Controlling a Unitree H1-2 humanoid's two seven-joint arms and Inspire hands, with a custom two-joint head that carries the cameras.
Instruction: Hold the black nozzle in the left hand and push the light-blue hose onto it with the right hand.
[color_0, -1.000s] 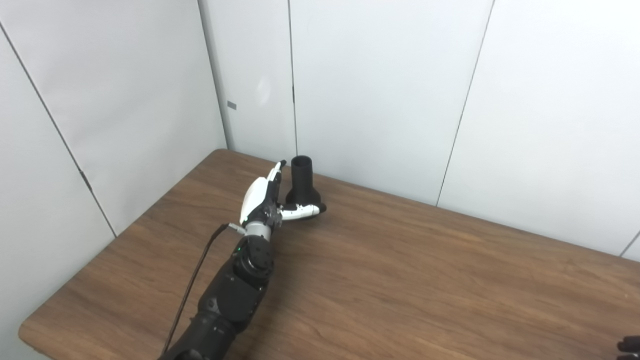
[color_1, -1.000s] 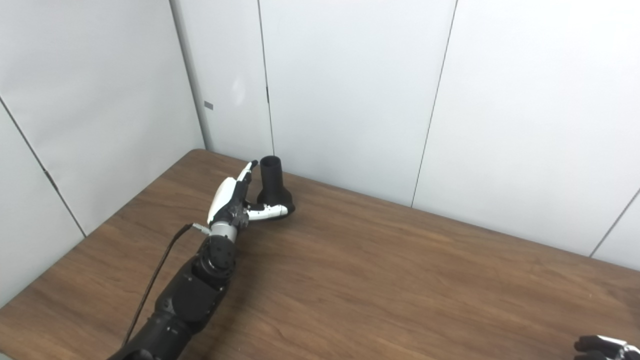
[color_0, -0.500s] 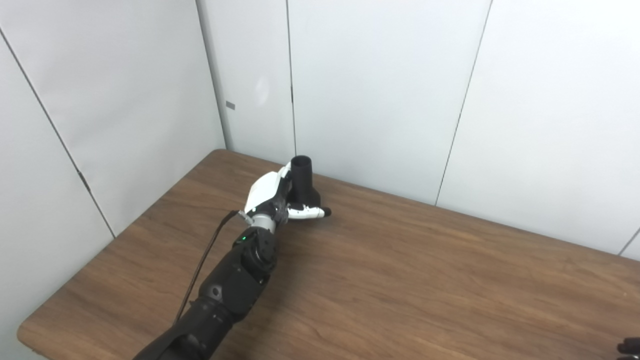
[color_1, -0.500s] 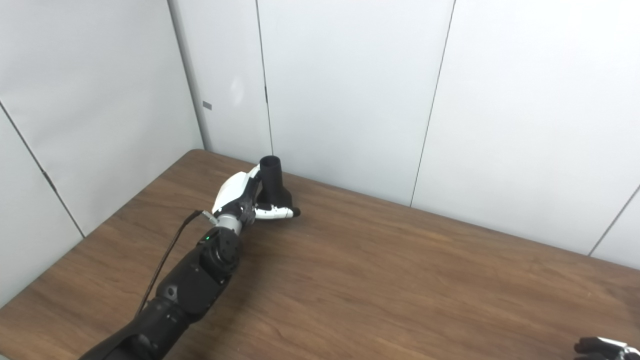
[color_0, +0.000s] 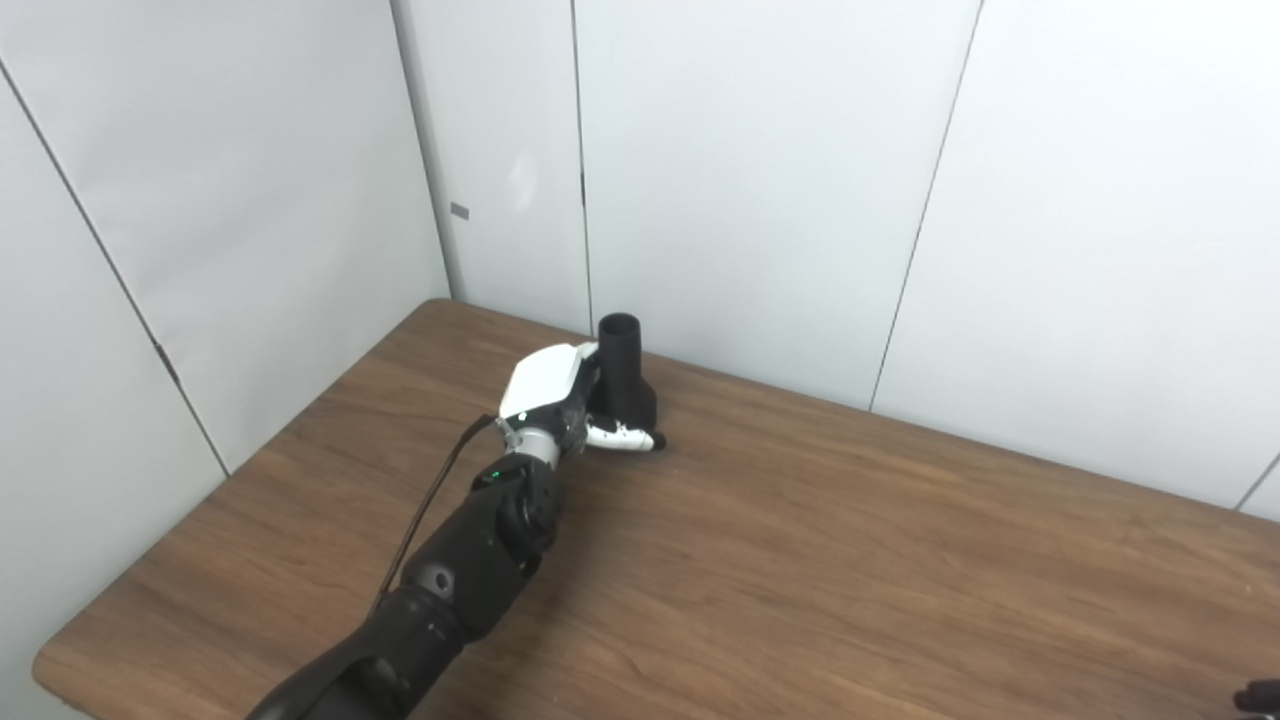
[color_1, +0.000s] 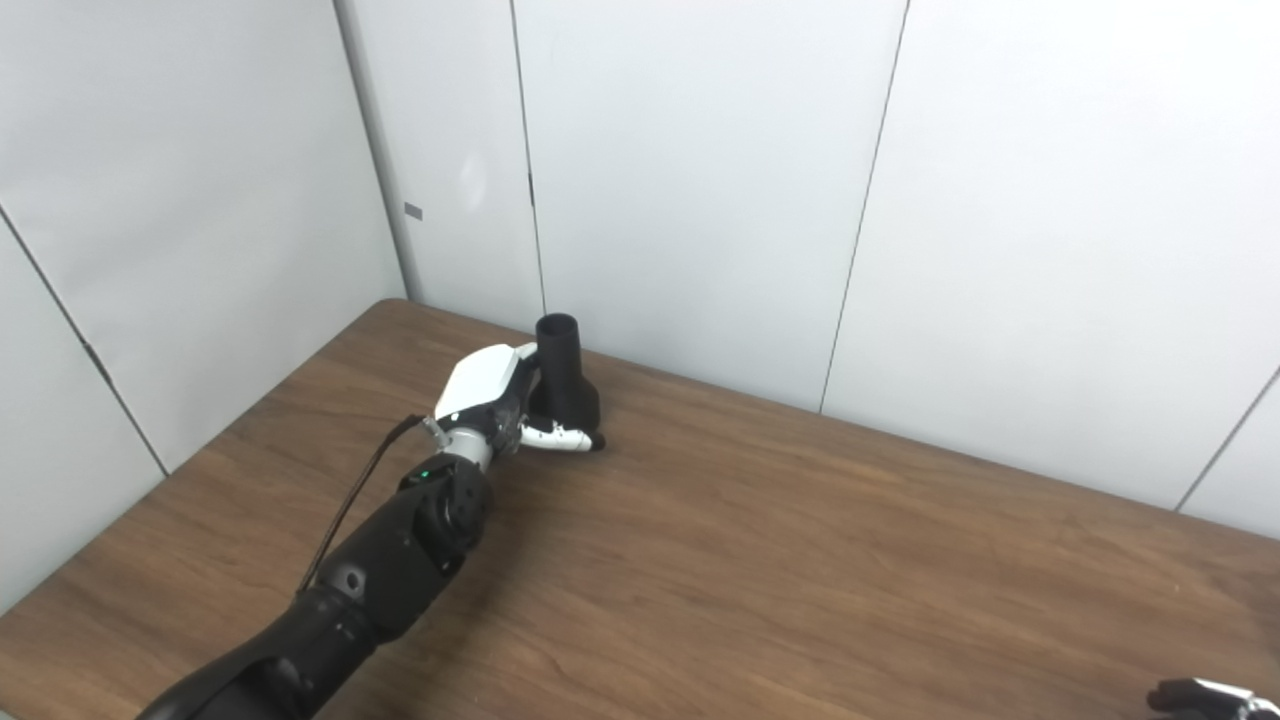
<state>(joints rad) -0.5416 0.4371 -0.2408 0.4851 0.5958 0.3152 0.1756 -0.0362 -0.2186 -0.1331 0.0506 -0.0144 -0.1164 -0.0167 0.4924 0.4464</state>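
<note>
Black nozzle (color_0: 622, 370) upright, base hidden behind gripping left hand (color_0: 556, 398), right hand (color_1: 1205, 697) cropped, state unclear

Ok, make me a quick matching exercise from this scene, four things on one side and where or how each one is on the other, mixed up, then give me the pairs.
Things:
1. black nozzle
2. left robot hand
3. right robot hand
4. table

Places or states:
A. only a sliver showing at the bottom right corner
B. standing upright near the far edge, open end up
C. brown wood grain, carrying the nozzle
D. wrapped around the nozzle's lower part, thumb across the front

Pairs: 1-B, 2-D, 3-A, 4-C
</note>
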